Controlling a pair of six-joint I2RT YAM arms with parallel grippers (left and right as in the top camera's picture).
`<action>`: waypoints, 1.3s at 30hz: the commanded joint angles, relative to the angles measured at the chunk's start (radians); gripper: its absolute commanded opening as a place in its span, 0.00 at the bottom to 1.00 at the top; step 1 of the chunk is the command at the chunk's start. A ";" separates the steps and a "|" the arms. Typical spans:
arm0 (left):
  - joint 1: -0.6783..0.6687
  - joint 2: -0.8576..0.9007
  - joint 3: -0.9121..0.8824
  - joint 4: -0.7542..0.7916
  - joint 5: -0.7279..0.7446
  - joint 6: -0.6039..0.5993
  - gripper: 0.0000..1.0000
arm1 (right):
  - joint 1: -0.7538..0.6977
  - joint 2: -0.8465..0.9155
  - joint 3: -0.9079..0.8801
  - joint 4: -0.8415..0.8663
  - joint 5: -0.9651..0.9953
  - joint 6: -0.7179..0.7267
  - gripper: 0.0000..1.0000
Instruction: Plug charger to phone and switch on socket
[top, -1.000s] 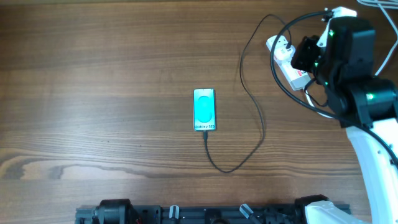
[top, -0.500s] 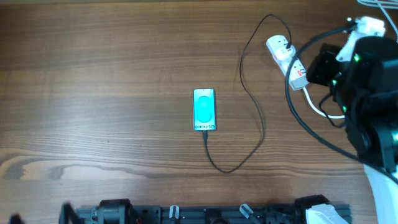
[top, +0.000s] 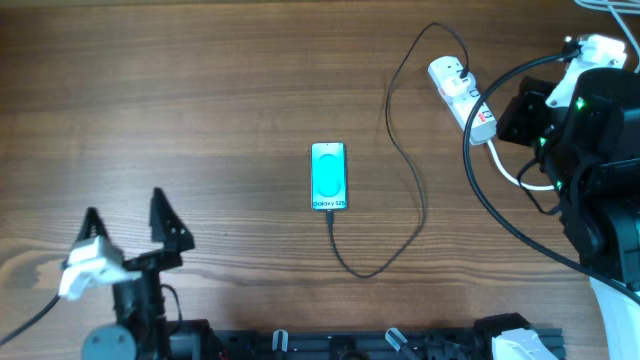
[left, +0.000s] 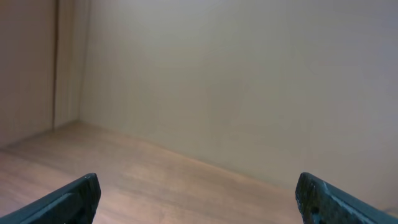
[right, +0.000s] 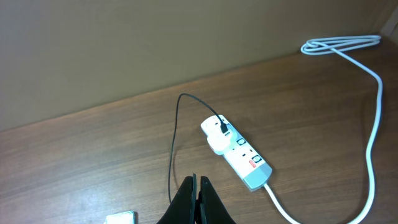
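Observation:
The phone lies flat mid-table with its cyan screen up, and its corner shows in the right wrist view. The charger's thin black cable meets the phone's near edge, loops right and runs up to its white plug block in the socket. The socket lies ahead of my right gripper, which is shut on nothing and hangs clear of it. My left gripper stands wide open at the front left, far from everything; its wrist view shows mostly bare wall, with a strip of table below.
The socket's thick white cord trails right and back to a coil at the far table edge. My right arm fills the right side of the table. A wall stands behind the table.
My right arm has pulled back to the right, off the socket, which now shows whole. My left arm has risen into view at the front left with open jaws.

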 joint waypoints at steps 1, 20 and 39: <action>0.006 -0.007 -0.105 0.065 0.024 -0.002 1.00 | 0.001 -0.016 0.000 -0.016 0.021 -0.014 0.04; 0.006 -0.006 -0.363 0.209 0.043 -0.003 1.00 | 0.001 -0.206 0.000 -0.057 0.021 -0.013 0.04; 0.006 -0.005 -0.404 0.180 -0.010 -0.006 1.00 | 0.001 -0.252 0.000 -0.107 0.021 -0.013 0.53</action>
